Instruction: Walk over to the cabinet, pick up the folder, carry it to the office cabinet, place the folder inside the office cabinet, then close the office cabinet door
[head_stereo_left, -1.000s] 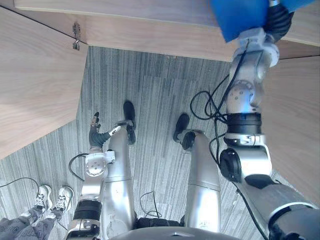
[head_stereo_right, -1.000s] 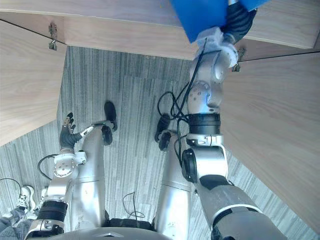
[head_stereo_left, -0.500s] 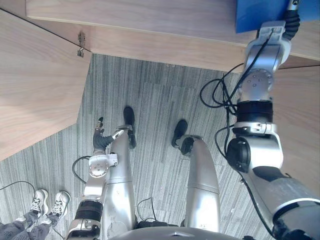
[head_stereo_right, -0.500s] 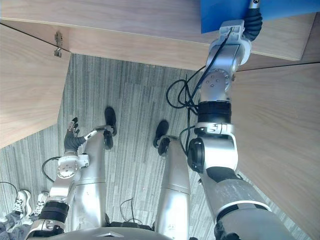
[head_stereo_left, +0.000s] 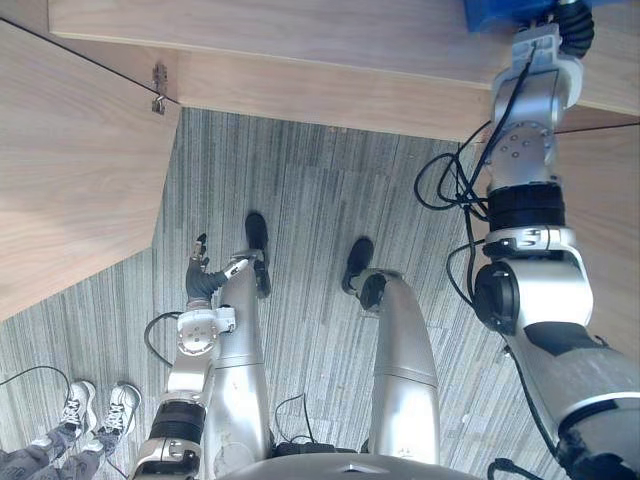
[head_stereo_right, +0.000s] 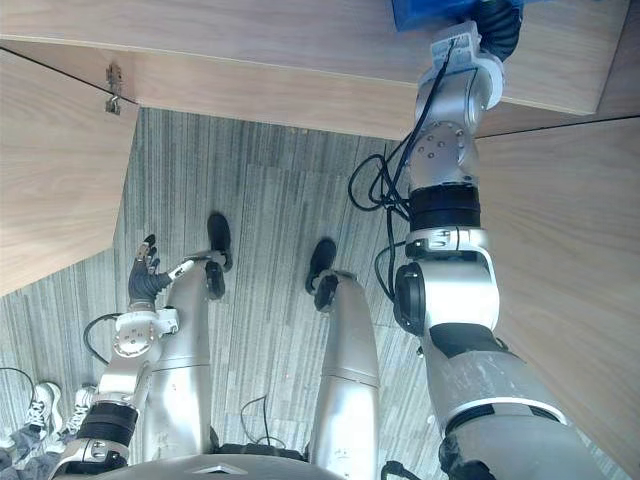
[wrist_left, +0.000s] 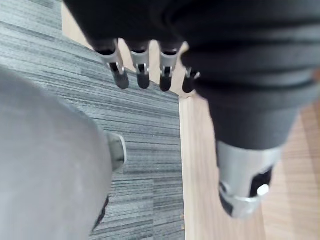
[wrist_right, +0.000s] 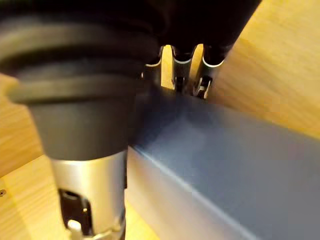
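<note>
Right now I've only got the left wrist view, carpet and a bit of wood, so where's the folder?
Observer: The blue folder is at the open right hand, fingers over its far edge.
Operator: Is it in yet?
Observer: It's at the wood of the cabinet ahead; resting or not, I can't tell.
Operator: Anyone nearby?
Observer: A person's shoes stand on the carpet to the robot's left.

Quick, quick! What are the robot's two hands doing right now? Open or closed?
Left hand: open, fingers straight, holding nothing.
Right hand: open, letting go of the flat blue folder.
</note>
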